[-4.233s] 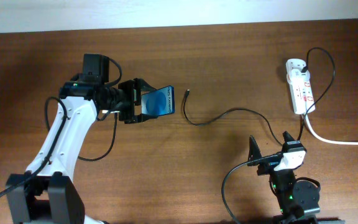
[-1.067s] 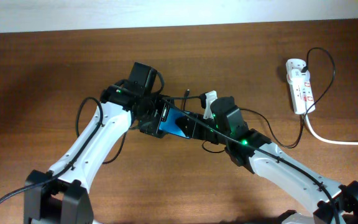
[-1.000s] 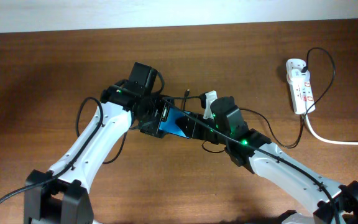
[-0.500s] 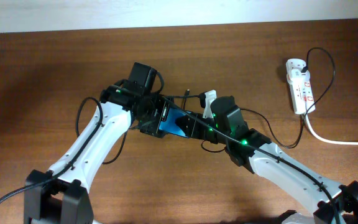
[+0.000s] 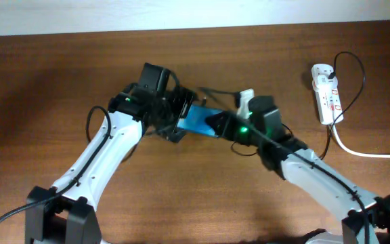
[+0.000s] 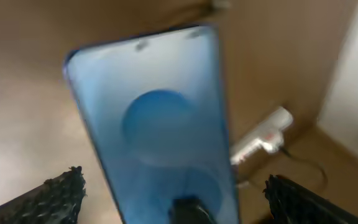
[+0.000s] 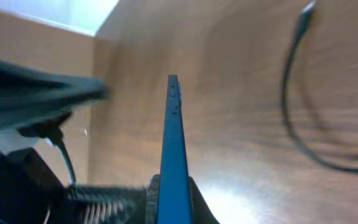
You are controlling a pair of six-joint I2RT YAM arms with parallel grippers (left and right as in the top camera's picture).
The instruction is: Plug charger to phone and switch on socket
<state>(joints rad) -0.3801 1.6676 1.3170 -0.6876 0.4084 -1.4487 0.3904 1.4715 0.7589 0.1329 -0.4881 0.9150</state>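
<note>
As right pincer (image 7: 169, 196) grips phone (image 5: 196, 120), long axis runs left-right

Both arms reach inward and meet, left claw (image 6: 174, 190) spread wide, right claw (image 7: 169, 200) pinched tight

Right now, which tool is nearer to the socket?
Right. The right tool sits at the end of the phone facing the socket; the left tool sits at its other end, farther away.

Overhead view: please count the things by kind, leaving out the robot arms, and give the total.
phone: 1
charger cable, thin and black: 1
power strip, white: 1
thick white cord: 1
Total: 4
</note>
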